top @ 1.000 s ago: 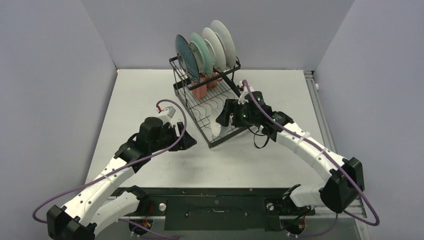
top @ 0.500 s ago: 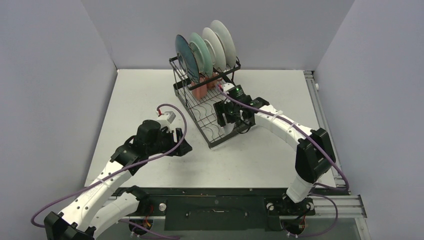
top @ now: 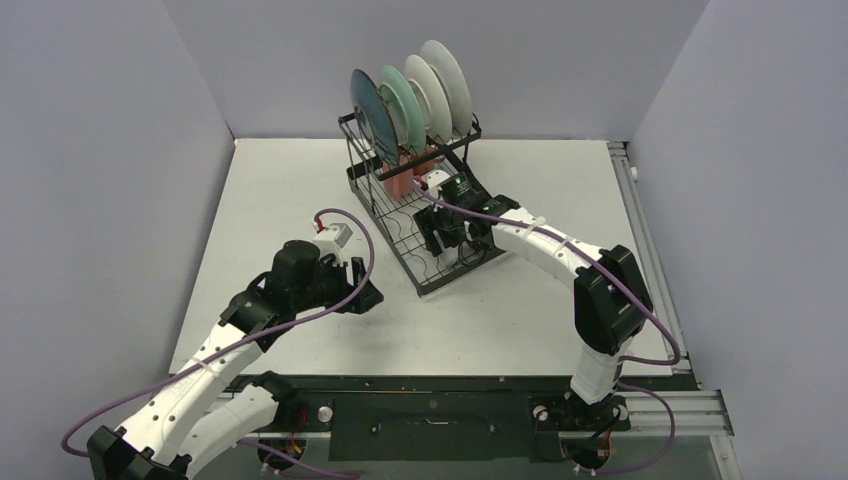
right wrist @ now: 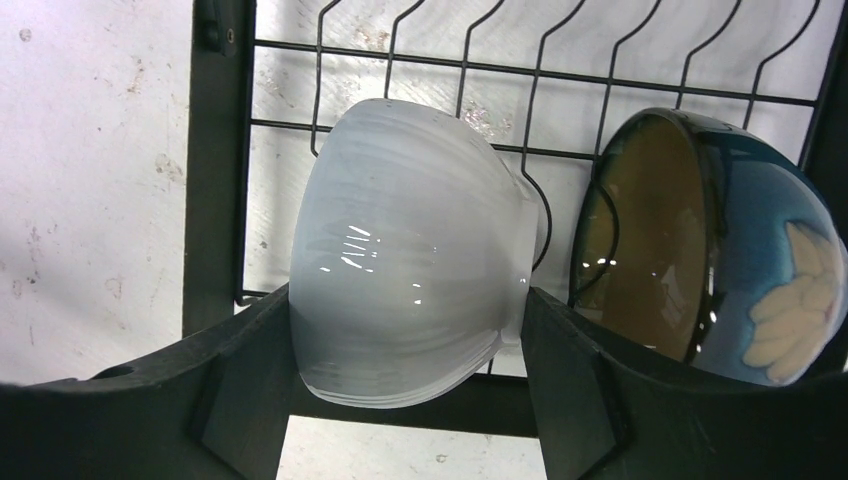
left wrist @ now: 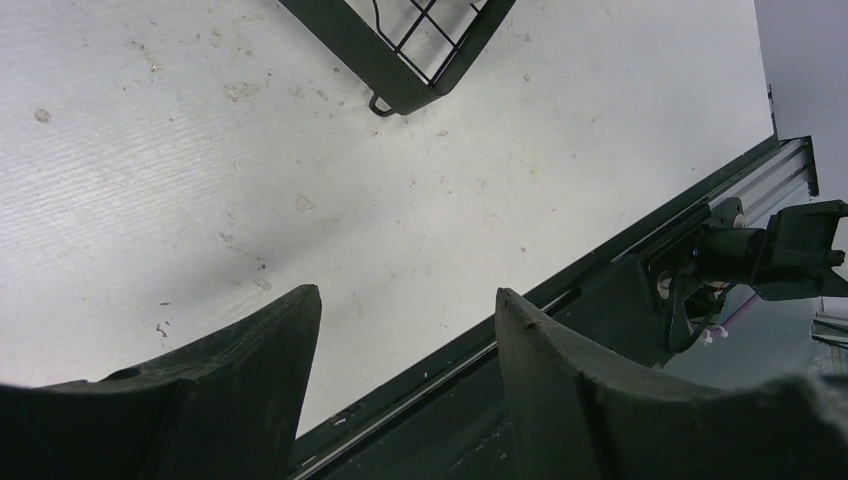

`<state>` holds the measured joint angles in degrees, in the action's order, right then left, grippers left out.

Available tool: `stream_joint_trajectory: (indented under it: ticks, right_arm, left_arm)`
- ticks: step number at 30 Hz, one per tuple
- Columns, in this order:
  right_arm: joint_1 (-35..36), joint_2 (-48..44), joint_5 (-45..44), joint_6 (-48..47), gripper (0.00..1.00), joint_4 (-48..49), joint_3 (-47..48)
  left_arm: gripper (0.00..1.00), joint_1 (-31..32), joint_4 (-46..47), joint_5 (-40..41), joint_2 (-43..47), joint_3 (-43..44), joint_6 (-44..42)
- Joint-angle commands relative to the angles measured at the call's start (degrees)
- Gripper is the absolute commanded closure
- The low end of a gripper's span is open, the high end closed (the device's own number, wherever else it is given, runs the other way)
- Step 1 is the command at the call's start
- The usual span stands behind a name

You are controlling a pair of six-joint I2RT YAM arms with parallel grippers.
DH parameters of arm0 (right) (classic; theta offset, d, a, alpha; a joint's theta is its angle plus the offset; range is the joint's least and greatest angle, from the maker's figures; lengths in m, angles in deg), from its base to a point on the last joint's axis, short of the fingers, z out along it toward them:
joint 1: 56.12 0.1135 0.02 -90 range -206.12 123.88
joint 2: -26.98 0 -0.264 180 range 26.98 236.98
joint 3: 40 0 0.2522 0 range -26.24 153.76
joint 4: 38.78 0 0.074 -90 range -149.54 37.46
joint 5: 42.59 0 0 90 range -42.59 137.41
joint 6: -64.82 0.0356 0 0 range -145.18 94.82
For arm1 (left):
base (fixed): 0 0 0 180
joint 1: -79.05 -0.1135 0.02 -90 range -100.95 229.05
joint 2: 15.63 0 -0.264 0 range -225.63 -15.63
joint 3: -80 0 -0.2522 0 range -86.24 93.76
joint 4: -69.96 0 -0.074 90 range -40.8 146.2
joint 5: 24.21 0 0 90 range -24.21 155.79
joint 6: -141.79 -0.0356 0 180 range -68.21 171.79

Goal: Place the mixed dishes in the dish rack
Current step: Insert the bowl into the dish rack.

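The black wire dish rack (top: 395, 225) stands at the table's back middle. Several plates stand upright in its top slots, the dark teal one (top: 372, 112) in front. A pink mug (top: 400, 183) sits below them. My right gripper (right wrist: 407, 295) is shut on the small white bowl (right wrist: 410, 250), held on its side over the rack's lower grid. Beside it a brown bowl (right wrist: 650, 240) with a blue flowered outside leans on the wires. My left gripper (left wrist: 407, 292) is open and empty above bare table, left of the rack's near corner (left wrist: 400, 90).
Grey walls close in the table on the left, back and right. A black rail (top: 430, 385) runs along the near edge between the arm bases. The right arm (top: 560, 250) stretches over the table to the rack's right side.
My right gripper has lowered the white bowl toward the rack's lower grid. The left arm has drawn back slightly toward the near edge.
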<state>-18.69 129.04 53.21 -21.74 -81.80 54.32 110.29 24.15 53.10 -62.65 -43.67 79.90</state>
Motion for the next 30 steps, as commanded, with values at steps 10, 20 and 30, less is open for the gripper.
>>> stream_joint_trajectory:
  ticks: [10, 20, 30]
  right_arm:
    - [-0.66, 4.1, 5.28, 1.56, 0.97, 0.57, 4.53]
    - [-1.39, 2.64, 1.13, 2.86, 0.21, -1.03, 4.29]
    - [-1.48, -1.69, -4.22, 3.88, 0.17, -0.73, 4.19]
  left_arm:
    - [0.39, -0.57, -0.15, -0.29, 1.67, 0.45, -0.96]
    - [0.34, -0.78, -0.29, 0.21, 1.92, 0.45, -0.96]
    - [0.31, -0.92, -0.51, 1.09, 2.49, 0.43, -0.87]
